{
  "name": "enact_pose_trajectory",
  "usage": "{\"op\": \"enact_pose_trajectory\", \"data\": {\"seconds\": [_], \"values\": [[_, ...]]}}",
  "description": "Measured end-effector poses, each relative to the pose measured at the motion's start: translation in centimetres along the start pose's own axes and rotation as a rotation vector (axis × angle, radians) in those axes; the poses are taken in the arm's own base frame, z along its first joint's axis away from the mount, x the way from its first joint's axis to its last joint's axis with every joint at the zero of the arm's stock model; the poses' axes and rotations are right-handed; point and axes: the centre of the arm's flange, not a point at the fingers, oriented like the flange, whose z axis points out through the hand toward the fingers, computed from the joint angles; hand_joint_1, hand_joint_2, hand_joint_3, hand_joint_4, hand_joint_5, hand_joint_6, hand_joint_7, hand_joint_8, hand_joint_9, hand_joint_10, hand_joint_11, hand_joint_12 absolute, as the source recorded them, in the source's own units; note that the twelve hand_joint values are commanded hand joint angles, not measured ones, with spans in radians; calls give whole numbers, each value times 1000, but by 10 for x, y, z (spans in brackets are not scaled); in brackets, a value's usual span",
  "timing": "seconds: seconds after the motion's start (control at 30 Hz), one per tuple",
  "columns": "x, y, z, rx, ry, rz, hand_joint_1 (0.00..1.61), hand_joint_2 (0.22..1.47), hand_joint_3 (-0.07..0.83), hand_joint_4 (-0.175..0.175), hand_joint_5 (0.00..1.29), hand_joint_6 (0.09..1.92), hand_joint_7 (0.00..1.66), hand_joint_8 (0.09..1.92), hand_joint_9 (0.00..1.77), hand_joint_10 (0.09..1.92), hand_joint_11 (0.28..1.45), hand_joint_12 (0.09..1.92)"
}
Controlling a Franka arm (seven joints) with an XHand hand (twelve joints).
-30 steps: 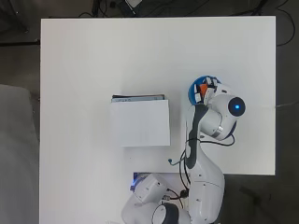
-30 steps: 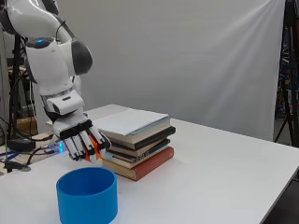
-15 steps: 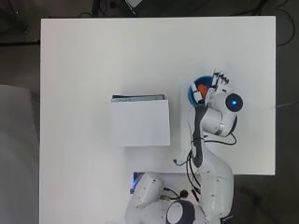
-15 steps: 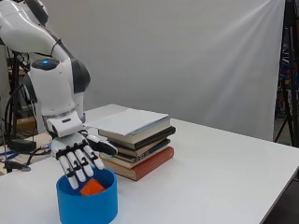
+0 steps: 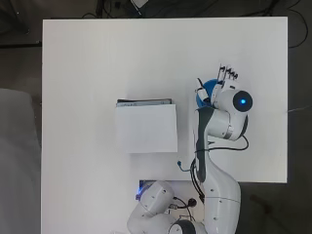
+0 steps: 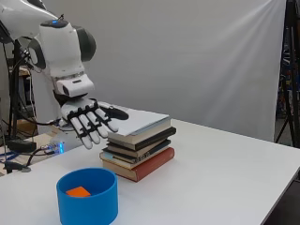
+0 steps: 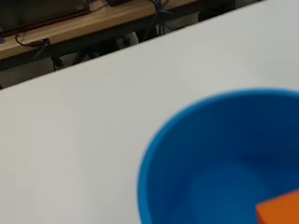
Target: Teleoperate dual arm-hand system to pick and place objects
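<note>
With block in bowl, drop looks done
Hand (image 6: 89, 117) above bowl (image 6: 87, 196), fingers (image 6: 93, 131) spread, empty; block (image 6: 78, 191) inside. Lift straight up, clear the rim.

Overhead straight down; side level; wrist close on bowl (image 7: 224, 158).

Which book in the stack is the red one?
The bottom book of the stack, lying directly on the table. Those above it have dark or pale covers, and the top book is white.
</note>
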Motion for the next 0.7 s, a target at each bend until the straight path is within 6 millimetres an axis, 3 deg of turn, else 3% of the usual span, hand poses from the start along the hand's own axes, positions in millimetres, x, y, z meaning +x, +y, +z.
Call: {"op": "enact_pose_trajectory", "data": {"seconds": [0.13,0.27,0.47,0.6,0.7], "values": [[36,-27,-56,-37,-47,-48,0,922,-5,87,107,87,220,87,377,87,503,87],[55,-65,-103,-81,-95,-83,0,925,-2,100,206,87,278,87,461,87,517,87],[60,-159,-175,-155,-59,-168,0,958,11,81,228,87,268,87,452,87,514,87],[48,-225,-182,-190,-98,-224,0,949,4,79,205,87,246,87,434,87,513,87],[34,-255,-173,-183,-130,-232,0,938,-2,89,195,87,245,87,436,87,510,87]]}}
